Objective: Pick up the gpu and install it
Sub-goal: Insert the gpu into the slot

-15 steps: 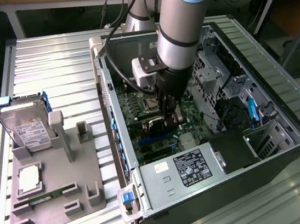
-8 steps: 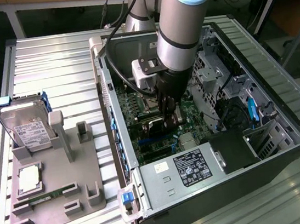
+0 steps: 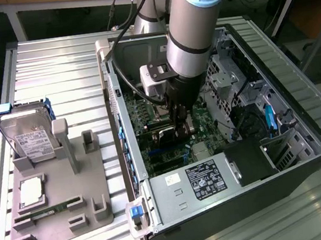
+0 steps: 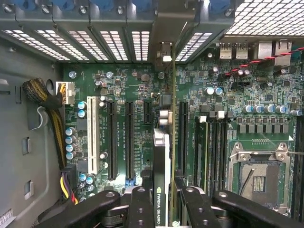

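the gripper [image 4: 164, 192] squeezes the gpu [image 4: 161, 152] on its edge inside the open computer case [image 3: 233, 224]. 1 hard drive [image 3: 30, 140] stands in the gray tray [image 3: 58, 219].

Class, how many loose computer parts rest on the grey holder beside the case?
3: a hard drive standing at the far end, a silvery square chip in the middle, a green memory stick lying nearer the camera. Smaller ones may be hidden.

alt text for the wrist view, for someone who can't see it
The gripper clamps the gpu, seen edge-on, over a green motherboard among its long black expansion slots. The card's bracket end points toward the vented rear slot covers.
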`<state>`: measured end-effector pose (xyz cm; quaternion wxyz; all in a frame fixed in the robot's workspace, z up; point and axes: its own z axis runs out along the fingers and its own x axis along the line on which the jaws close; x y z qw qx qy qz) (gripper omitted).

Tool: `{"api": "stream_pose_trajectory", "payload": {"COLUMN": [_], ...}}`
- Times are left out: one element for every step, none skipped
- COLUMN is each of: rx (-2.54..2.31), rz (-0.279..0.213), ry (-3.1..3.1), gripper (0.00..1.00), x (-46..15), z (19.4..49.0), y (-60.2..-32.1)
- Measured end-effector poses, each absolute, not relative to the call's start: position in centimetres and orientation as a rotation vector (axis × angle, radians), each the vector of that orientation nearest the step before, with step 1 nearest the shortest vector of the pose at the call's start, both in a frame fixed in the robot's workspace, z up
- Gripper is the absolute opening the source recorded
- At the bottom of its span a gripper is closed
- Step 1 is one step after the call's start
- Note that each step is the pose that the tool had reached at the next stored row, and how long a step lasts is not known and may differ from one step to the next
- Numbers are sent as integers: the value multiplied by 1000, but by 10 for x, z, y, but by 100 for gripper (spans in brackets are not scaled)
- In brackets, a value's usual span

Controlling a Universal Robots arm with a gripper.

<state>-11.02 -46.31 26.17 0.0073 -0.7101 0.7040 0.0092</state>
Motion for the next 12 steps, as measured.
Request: {"api": "stream_pose_trajectory", "payload": {"rx": [-2221, -2221, -2220, -2221, -2221, -2221, -2221, -2220, -2220, -2221, -2221, -2221], "rz": [29, 29, 29, 28, 28, 28, 28, 28, 29, 29, 28, 28], "ry": [2201, 2201, 2201, 2201, 2201, 2201, 2201, 2201, 2201, 2201, 2201, 2201], "gripper": [27, 27, 27, 27, 27, 27, 27, 27, 27, 27, 27, 27], "x": [-111, -111, -111, -111, -111, -111, -111, -111, -111, -111, -111, -111], "z": [262, 261, 261, 262, 262, 262, 262, 262, 262, 261, 261, 261], "y": [-463, -463, -463, -463, -463, -463, -463, -462, -461, -461, -461, -460]}}
